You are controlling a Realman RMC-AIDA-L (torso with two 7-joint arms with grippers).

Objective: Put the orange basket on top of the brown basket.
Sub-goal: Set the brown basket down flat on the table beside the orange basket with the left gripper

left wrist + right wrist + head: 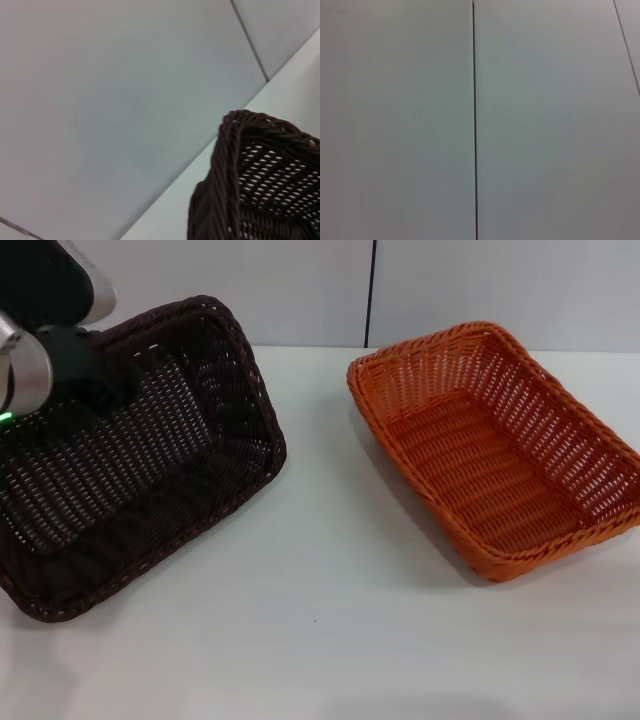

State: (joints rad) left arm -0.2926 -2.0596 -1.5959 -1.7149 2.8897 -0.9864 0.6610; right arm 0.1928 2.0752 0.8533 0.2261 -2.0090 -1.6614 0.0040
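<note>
The brown basket (150, 470) is at the left of the head view, tipped up, with its near rim low by the white table (330, 630) and its far side raised. My left gripper (105, 385) reaches in from the upper left and is closing on the basket's far-left rim. In the left wrist view one corner of the brown basket (260, 190) shows close up. The orange basket (490, 440) rests flat on the table at the right, well apart from the brown one. My right gripper does not show in any view.
A pale panelled wall (300, 290) with a dark vertical seam (474, 120) stands behind the table. Bare tabletop lies between the two baskets and along the front.
</note>
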